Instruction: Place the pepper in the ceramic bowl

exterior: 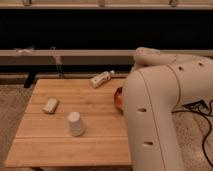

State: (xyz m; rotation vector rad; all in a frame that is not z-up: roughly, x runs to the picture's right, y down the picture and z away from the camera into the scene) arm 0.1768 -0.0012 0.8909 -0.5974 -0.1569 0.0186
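The right side of my view is mostly arm [155, 115]: a fat, rounded off-white shell, smooth and matte, built from bulky segments with a seam where the upper joint meets the big lower one. I count a few small dark round holes dotted along the casing, probably screw recesses. The gripper is hidden somewhere behind that shell, over the tabletop's right edge.
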